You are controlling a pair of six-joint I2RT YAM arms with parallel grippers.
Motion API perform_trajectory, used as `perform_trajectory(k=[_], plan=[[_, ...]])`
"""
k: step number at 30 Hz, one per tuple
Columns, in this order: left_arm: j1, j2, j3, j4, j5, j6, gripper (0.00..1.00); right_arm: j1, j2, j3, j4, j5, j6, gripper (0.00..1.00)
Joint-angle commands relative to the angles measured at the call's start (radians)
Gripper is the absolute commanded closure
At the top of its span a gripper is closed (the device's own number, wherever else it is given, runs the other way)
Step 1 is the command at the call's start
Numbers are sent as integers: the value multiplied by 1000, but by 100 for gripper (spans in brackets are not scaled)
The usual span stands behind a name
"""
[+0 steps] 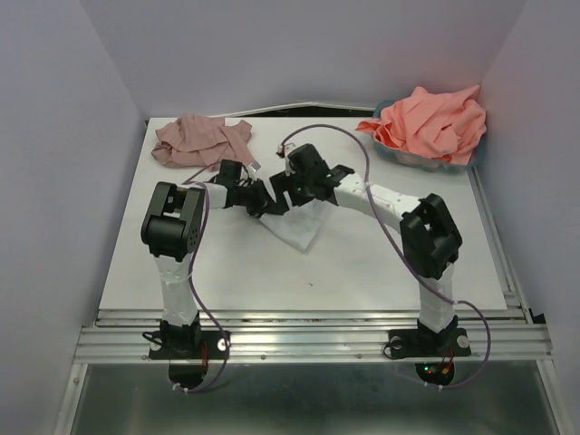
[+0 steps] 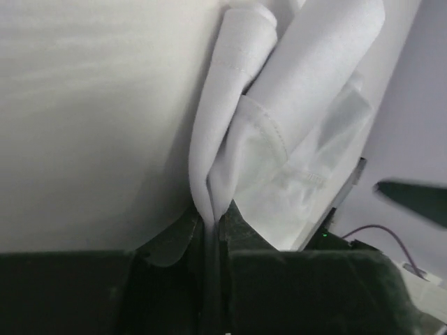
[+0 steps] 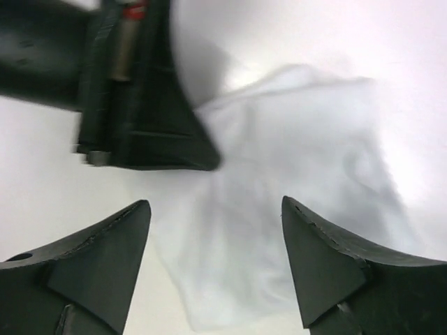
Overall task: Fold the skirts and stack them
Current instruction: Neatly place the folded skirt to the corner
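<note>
the left gripper is closed on a fold of the white skirt. its wrist view shows the cloth pinched between the two fingers and rising from them in a thick roll with a stitched hem. the right gripper is open. its fingers stand wide apart above the same skirt, and the cloth is seen between them on the table. this view also shows the left gripper at the edge of the cloth, which the left wrist view does too. only the top view gives the rest: the white skirt lies near the middle of the table under both grippers, the pink skirt is crumpled at the far left corner, and the coral cloth is heaped in the basket at the far right, well apart.
</note>
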Motion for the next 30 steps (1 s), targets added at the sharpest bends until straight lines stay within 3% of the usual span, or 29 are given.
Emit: perform_trajectory(k=[1,2,5,13,20,30], plan=[[-7,1,155,-266,-259,295,100,-159,-157,-7,6,-40,-2,14],[-17,9,251,-314,-313,353,100,-176,-189,-15,4,-37,-18,8],[-29,31,387,-400,-426,504,100,-210,-226,-52,6,-8,-39,0],[-35,55,689,-480,-612,771,100,-250,-277,-99,7,39,-51,0],[-24,139,893,-510,-652,858,100,-250,-270,-99,6,21,-55,0],[55,198,1087,-532,-551,803,100,-250,-262,-122,7,10,-59,0]])
